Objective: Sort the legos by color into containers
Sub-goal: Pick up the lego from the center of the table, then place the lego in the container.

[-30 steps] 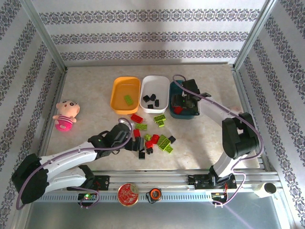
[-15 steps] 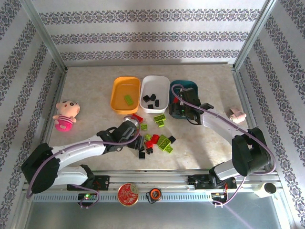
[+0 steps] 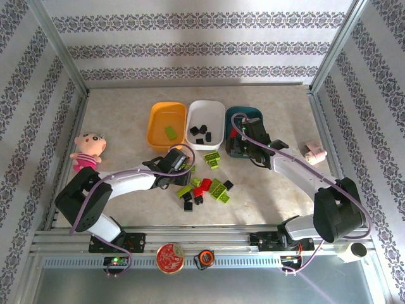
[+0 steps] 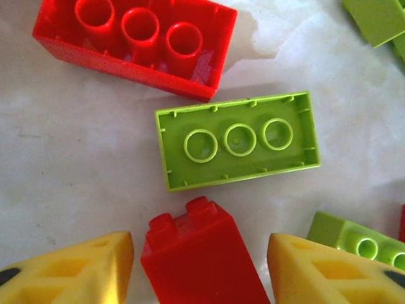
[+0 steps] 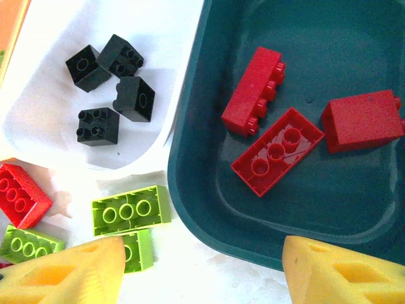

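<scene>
Red, lime and black legos (image 3: 205, 183) lie scattered in front of three containers. The orange-yellow bin (image 3: 158, 130) holds one lime brick. Several black bricks lie in the white bin (image 5: 158, 38), and three red bricks (image 5: 278, 149) lie in the dark teal bin (image 5: 209, 209). My left gripper (image 3: 180, 166) is low at the pile's left. In the left wrist view my left gripper (image 4: 199, 266) is open around a red brick (image 4: 199, 253), with a gap showing on each side. An upturned lime brick (image 4: 237, 139) lies just beyond it. My right gripper (image 5: 202, 272) hangs open and empty over the teal bin's near rim.
A pink plush doll (image 3: 85, 151) lies at the left and a small pink object (image 3: 314, 152) at the right. A round red tin (image 3: 169, 257) sits on the front rail. Metal frame posts and patterned walls close the table in.
My left gripper has come down and moved a little away from me, and its jaws have narrowed around a red brick. My right gripper has drawn back from over the teal bin to its near rim.
</scene>
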